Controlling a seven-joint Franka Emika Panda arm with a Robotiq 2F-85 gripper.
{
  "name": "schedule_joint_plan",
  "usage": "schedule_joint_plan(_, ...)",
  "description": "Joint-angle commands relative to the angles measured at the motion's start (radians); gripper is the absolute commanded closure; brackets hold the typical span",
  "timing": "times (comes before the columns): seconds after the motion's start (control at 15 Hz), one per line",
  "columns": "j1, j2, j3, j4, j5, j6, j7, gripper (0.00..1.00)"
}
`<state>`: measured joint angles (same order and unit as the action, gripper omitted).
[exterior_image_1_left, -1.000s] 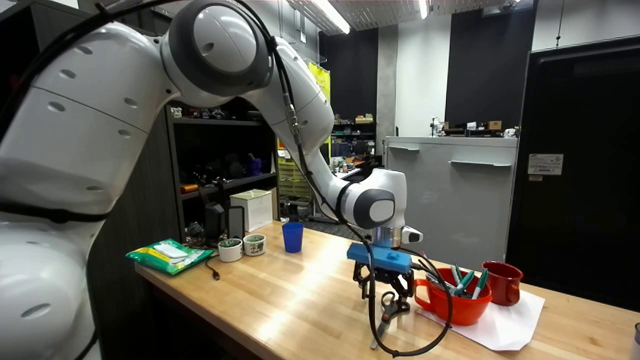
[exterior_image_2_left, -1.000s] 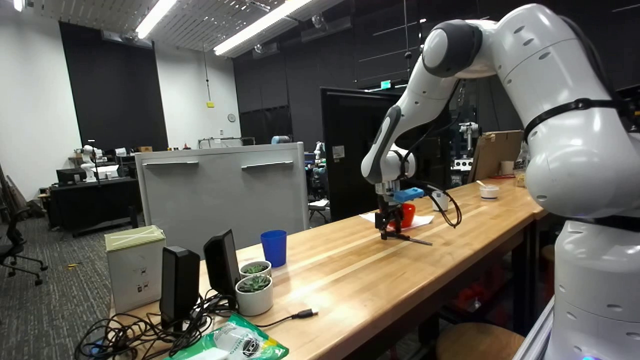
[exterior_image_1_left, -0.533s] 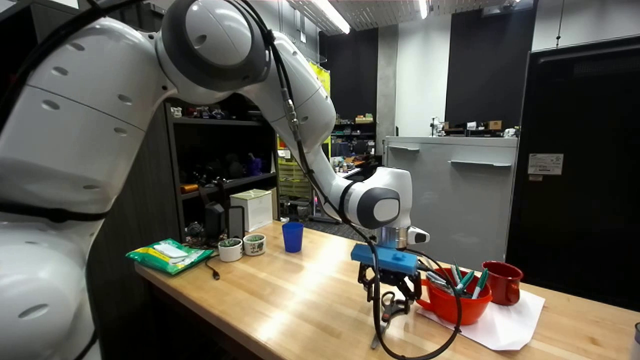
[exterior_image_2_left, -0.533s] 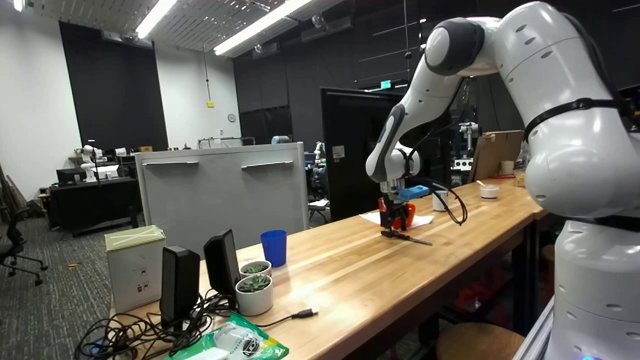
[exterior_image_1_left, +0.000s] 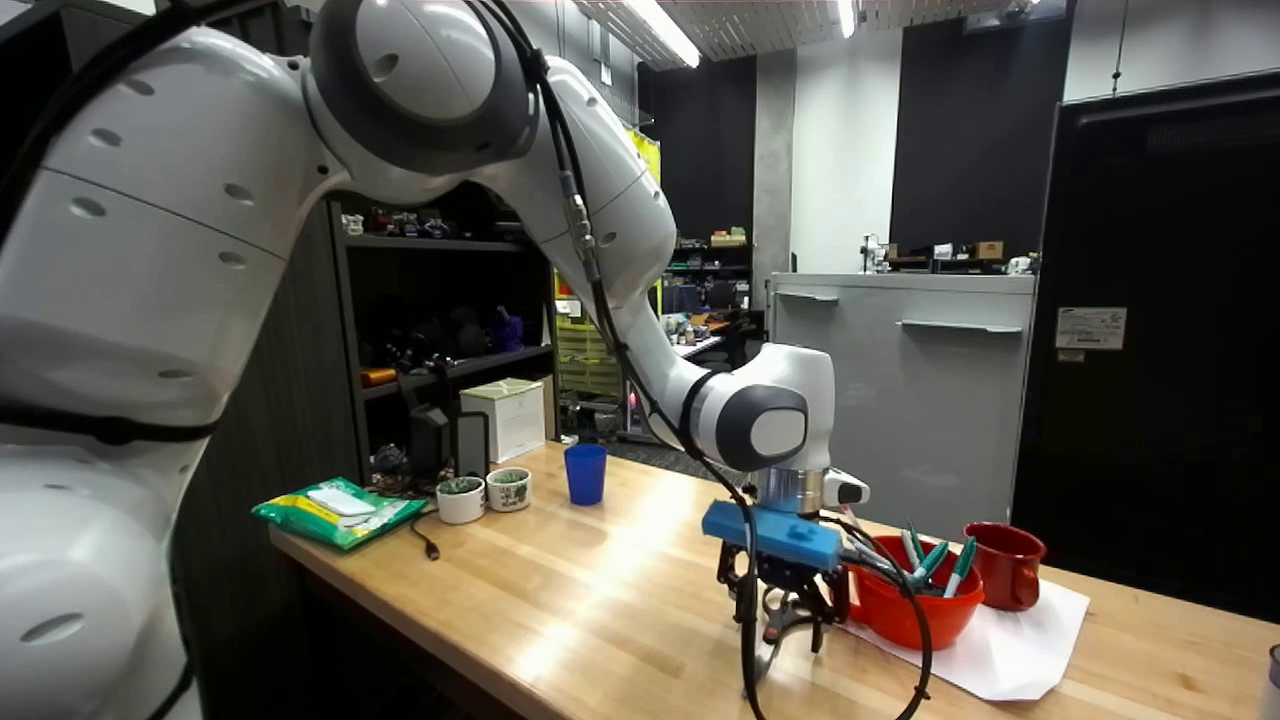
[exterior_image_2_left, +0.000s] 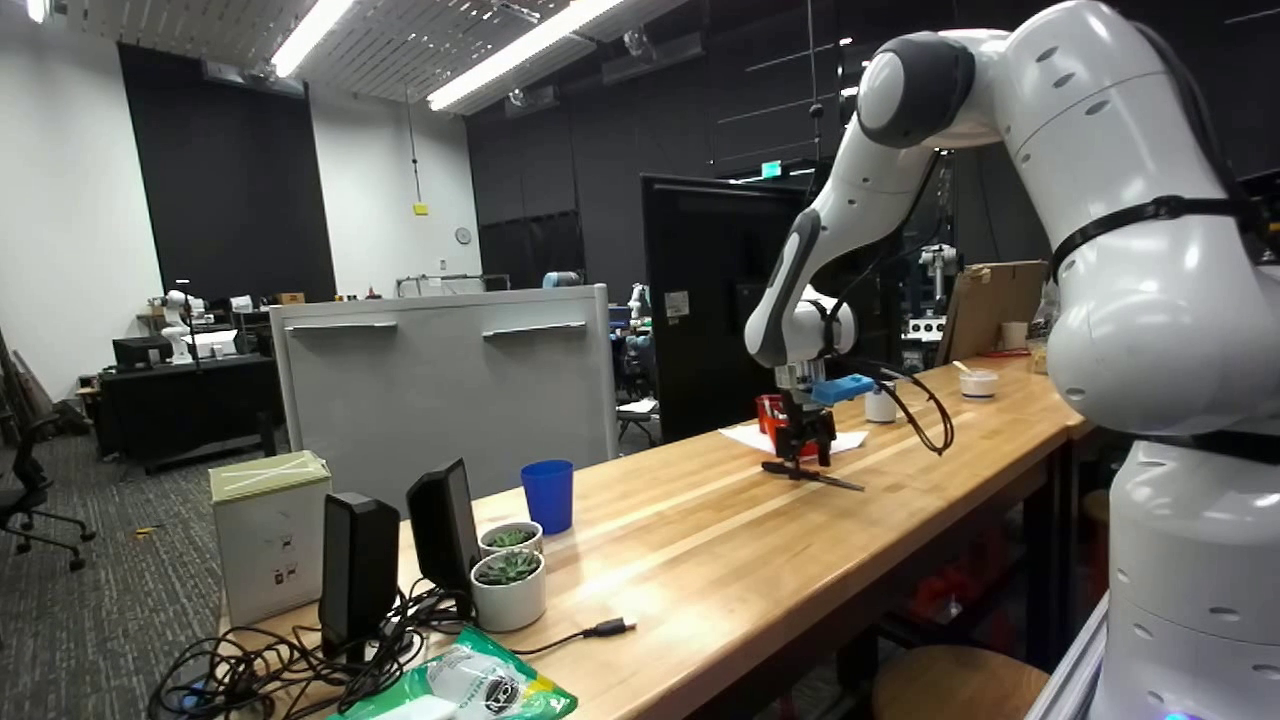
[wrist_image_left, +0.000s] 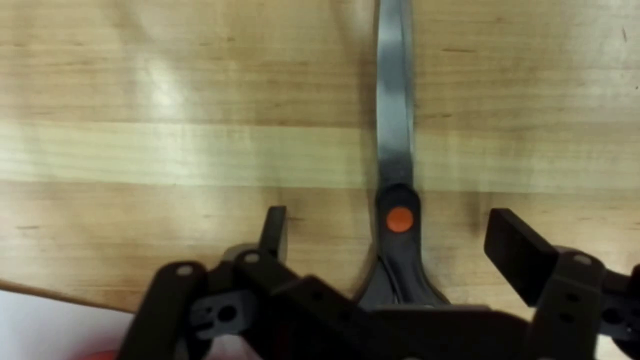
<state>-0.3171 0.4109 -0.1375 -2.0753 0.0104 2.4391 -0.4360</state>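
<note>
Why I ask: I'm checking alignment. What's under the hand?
Scissors on the table. In the wrist view, blade and orange pivot show; the open hand covers most of the handle.

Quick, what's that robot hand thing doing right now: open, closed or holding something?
Gripper: open and holding nothing; its jaws stand apart on either side of the scissors, with a gap on each side.
</note>
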Motion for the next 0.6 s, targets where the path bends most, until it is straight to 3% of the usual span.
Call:
schedule_joint_plan(0.0,-0.011,-0.027,0.010,-0.037,0.007,-0.002,-0.009,0.00)
schedule_joint_plan(0.07,-0.011,-0.026,0.010,-0.039,0.006,-0.003,-0.011,0.25)
schedule_joint_plan(0.2,-0.012,-0.025,0.012,-0.041,0.008,-0.002,-0.013,0.31)
schedule_joint_plan(0.53,-0.013,-0.040,0.013,-0.043,0.013,-0.004,-0.021,0.69)
